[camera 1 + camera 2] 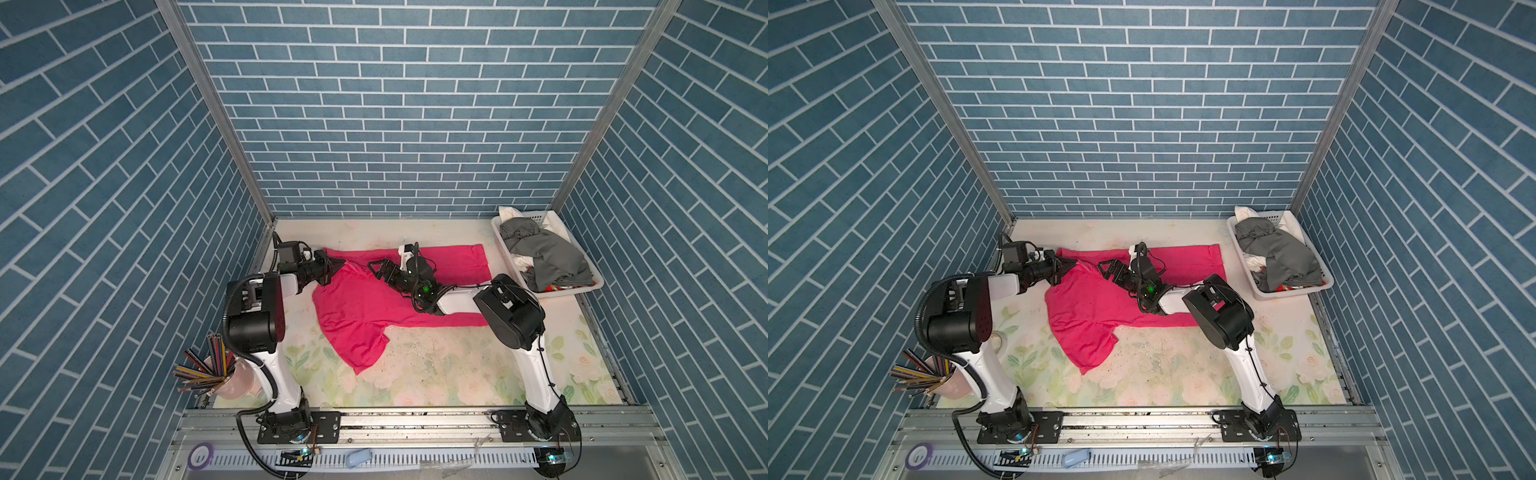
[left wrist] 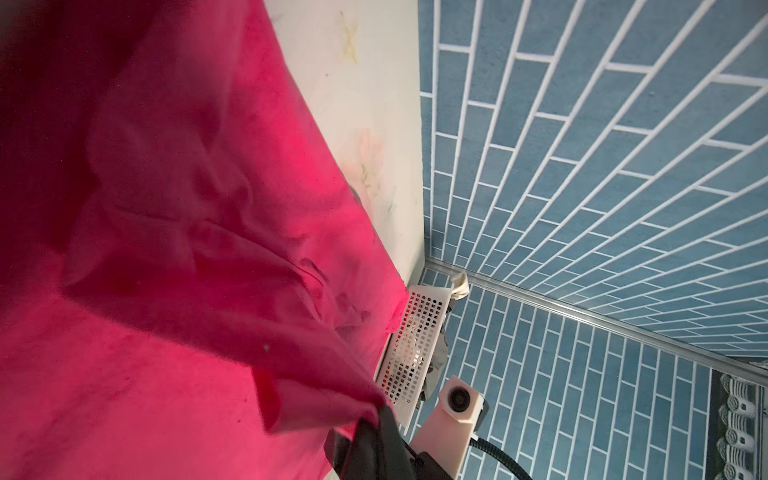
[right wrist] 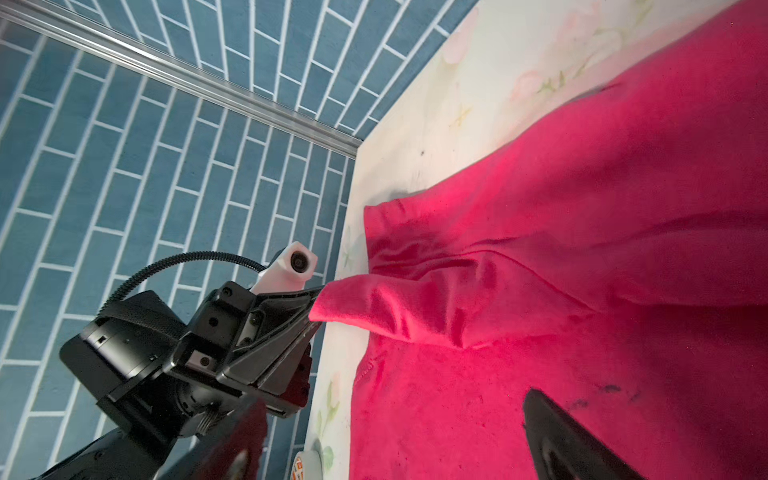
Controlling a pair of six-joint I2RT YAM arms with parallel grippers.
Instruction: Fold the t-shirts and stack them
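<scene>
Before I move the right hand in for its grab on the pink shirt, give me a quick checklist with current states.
1. Left hand grip: ok, shut on a pinch of the pink t-shirt edge.
2. Right hand ready: ok, open, empty, over the shirt.
3. Right hand touching cloth: cannot tell.
4. Shirt flat: not ok, wrinkled, near sleeve skewed.
5. Folding room: ok, bare table in front.
6. Remaining shirts: not ok, heaped in the basket.
</scene>
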